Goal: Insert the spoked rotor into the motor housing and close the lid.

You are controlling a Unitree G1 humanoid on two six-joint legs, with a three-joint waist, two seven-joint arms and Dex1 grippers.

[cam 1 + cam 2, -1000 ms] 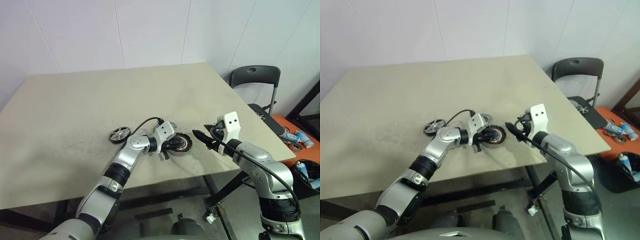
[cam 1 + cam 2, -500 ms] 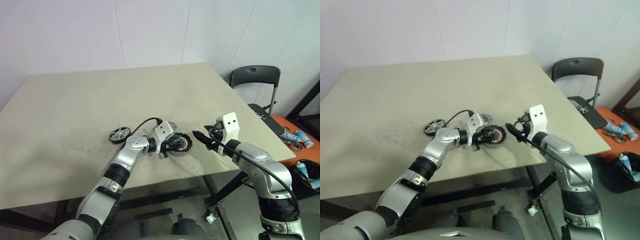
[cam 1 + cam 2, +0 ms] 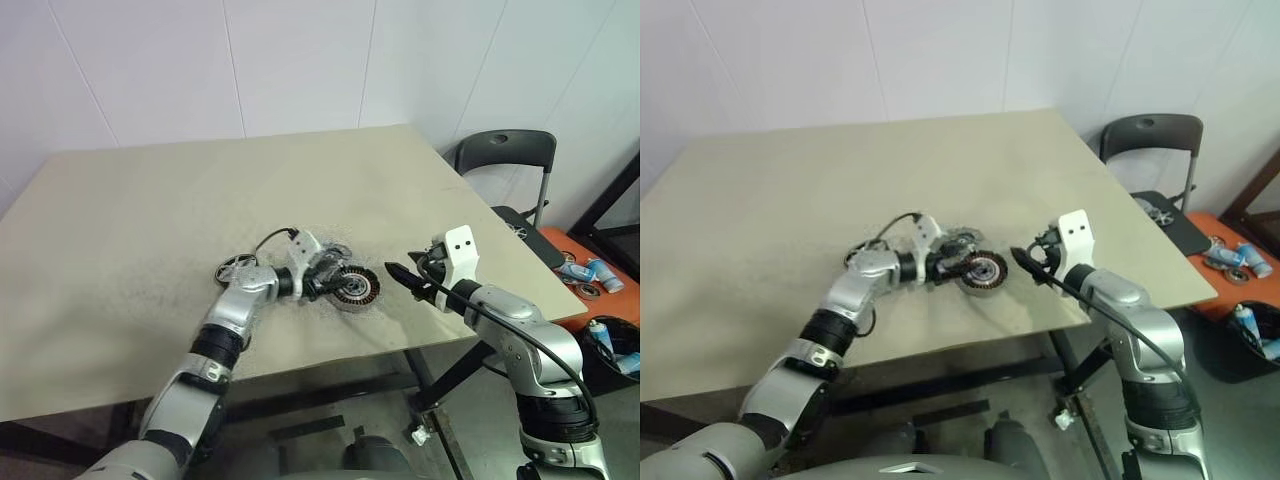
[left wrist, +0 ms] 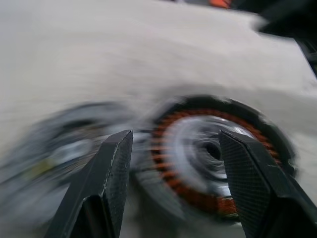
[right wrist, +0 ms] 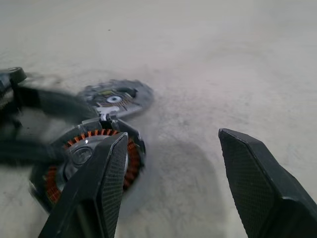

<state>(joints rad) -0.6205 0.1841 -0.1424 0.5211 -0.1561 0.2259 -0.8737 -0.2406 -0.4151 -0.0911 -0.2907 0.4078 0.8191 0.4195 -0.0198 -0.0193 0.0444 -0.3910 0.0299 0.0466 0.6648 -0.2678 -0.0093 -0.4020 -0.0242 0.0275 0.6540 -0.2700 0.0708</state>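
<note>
Motor housing [image 3: 356, 287] flat on the table [image 3: 150, 220] near its front edge, lid [image 5: 116, 97] just behind it, spoked rotor [image 3: 233, 268] off to its left. My left gripper [image 3: 322, 283] open, empty, beside the housing. My right gripper [image 3: 396, 272] open, empty, on its other side.

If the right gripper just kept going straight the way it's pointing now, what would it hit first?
Most likely the bare tabletop. The right gripper, its jaws open, points across the table behind the motor housing, which is off to the left of its line. The lid lies farther back, off that line. Depth is hard to judge.
</note>
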